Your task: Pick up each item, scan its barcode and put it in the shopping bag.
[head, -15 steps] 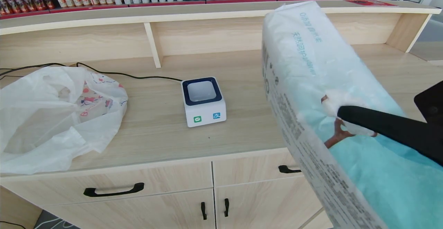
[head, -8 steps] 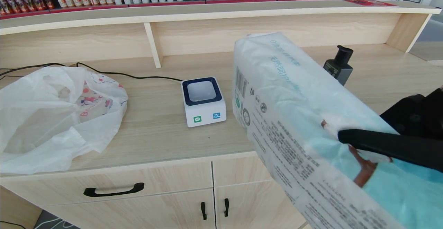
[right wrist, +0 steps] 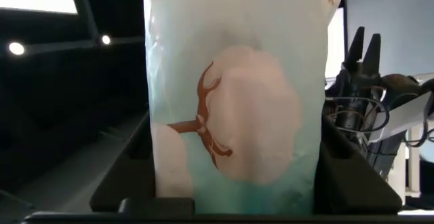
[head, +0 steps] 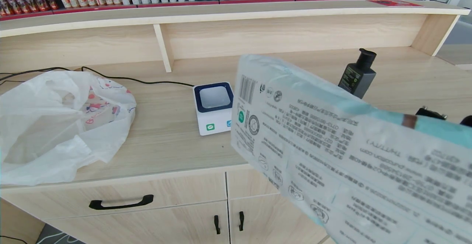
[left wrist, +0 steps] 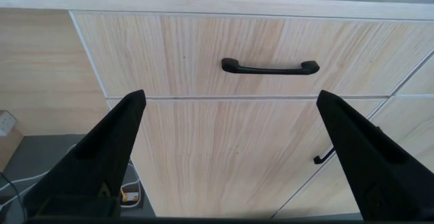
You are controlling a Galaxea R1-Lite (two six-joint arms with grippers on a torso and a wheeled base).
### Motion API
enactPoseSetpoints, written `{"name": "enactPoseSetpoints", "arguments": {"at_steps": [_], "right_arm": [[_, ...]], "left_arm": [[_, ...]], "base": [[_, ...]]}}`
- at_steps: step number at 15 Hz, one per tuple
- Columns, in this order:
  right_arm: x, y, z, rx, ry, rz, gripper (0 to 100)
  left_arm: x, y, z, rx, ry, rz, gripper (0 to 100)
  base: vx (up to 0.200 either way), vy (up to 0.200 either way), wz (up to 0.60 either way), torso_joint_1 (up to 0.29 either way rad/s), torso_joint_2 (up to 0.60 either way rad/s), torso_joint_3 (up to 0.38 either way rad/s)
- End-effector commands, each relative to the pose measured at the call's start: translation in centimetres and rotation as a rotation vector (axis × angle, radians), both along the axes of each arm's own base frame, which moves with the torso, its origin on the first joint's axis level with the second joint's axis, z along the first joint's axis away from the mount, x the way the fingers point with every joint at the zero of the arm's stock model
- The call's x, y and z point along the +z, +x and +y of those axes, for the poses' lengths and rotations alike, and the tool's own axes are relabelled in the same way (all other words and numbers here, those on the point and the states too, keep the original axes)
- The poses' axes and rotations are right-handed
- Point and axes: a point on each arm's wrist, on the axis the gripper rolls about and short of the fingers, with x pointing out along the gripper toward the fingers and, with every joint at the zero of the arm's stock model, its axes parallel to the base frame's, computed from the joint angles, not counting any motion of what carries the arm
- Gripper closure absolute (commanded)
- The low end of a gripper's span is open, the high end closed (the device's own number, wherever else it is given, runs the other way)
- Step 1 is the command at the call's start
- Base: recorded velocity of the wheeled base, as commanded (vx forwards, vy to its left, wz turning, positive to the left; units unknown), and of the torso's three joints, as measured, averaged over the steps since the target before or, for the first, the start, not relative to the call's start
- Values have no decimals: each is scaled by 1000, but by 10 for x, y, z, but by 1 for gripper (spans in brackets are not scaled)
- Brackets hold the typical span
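Right claw (right wrist: 234,176) is closed on the large white-and-teal plastic-wrapped pack (head: 332,140), its fingers (right wrist: 352,176) set about the pack's thickness apart and pressing both faces. I note the pack held in the air, tilted, over the right part of the pale wooden counter (head: 166,140), with its far corner just beside the white box scanner with the dark blue rim (head: 214,105). The pack's barcode (head: 247,89) faces up toward the head camera, not down at the scanner window, so I judge the scan in hand and not complete. The translucent white shopping bag (head: 55,126) lies at the counter's left; I cannot tell whether anything is inside. The dark bottle with a black cap (head: 357,75) stands on the counter, apparently awaiting its turn. Left claw (left wrist: 230,98) hangs wide open, holding nothing, before the drawer front (left wrist: 203,47).
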Motion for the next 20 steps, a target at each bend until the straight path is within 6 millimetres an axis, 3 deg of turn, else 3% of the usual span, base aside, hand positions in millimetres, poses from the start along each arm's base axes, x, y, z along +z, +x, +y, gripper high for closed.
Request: {"name": "enactPoseSetpoints", "arguments": {"at_steps": [1, 9, 16, 20], "right_arm": [[-1, 0, 0, 39, -2, 31, 100], [-17, -9, -12, 257, -43, 249, 100], [-14, -9, -13, 329, 31, 491, 100], [-10, -10, -14, 365, 79, 517, 100]], "left_arm": [[0, 0, 0, 0, 0, -2, 0], [0, 0, 0, 0, 0, 1, 0], [0, 0, 0, 0, 0, -2, 0], [0, 0, 0, 0, 0, -2, 0]], "base": [[0, 0, 0, 0, 0, 0], [0, 0, 0, 0, 0, 0], [0, 0, 0, 0, 0, 0], [0, 0, 0, 0, 0, 0]]}}
